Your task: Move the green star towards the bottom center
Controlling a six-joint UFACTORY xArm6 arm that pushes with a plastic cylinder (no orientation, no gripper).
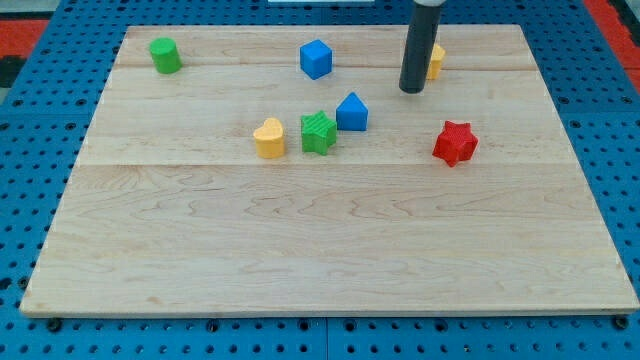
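Observation:
The green star (318,131) lies a little above the board's middle, between a yellow heart (269,138) on its left and a blue house-shaped block (351,112) touching its upper right. My tip (411,90) is up and to the right of the green star, apart from it, with the blue house-shaped block between them. The rod partly hides a yellow block (436,60) just behind it.
A red star (455,143) lies right of the cluster. A blue cube (315,59) sits near the top centre. A green cylinder (165,55) stands at the top left. The wooden board (300,250) rests on a blue pegboard.

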